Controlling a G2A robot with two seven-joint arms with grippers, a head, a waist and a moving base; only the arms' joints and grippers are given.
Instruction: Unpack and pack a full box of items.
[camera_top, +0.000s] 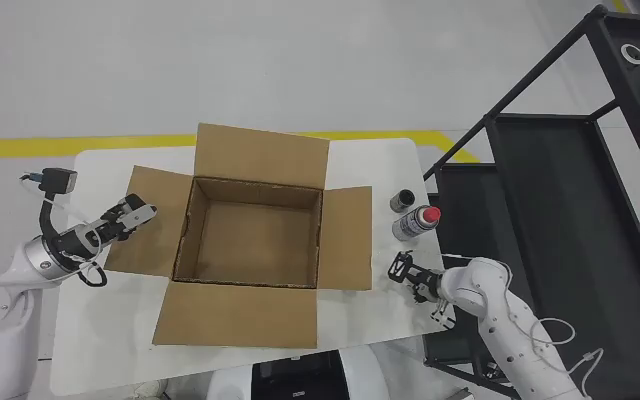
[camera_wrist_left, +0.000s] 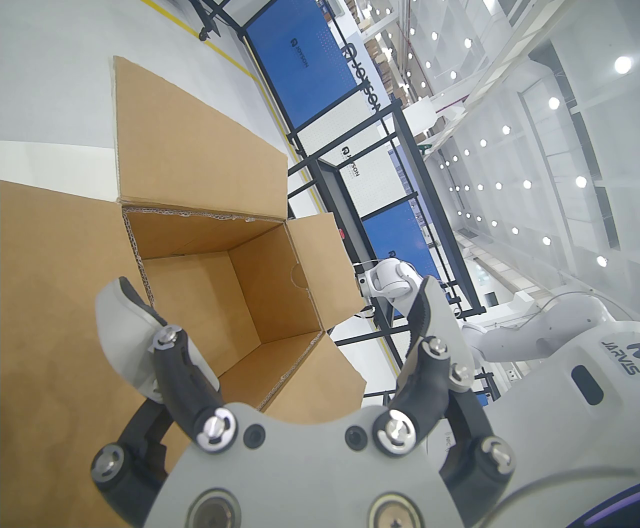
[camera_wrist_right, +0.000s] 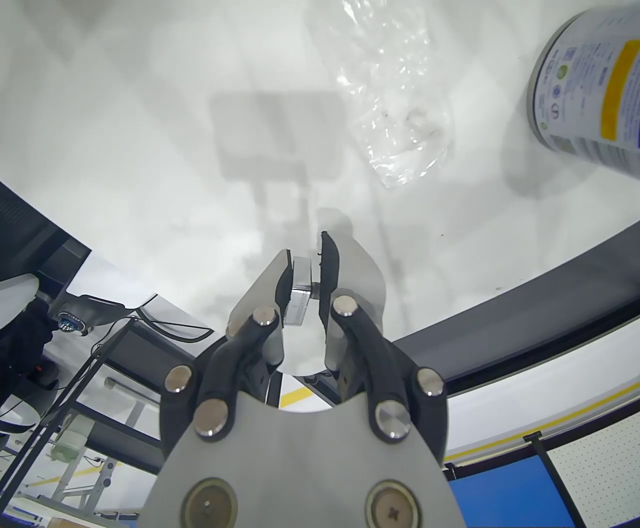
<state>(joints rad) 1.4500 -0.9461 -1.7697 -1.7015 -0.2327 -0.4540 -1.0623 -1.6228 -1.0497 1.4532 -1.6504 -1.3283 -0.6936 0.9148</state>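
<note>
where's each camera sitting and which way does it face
Top view: above the arms, facing down on the table and open cardboard box; left arm and right arm show.
Left wrist view: on that wrist, facing into the box toward the right arm; own jaws wide apart.
Right wrist view: on that wrist, facing the table near a can and clear plastic; own jaws closed on a small metal piece.
Shared: top and left wrist views both show the box's floor.
</note>
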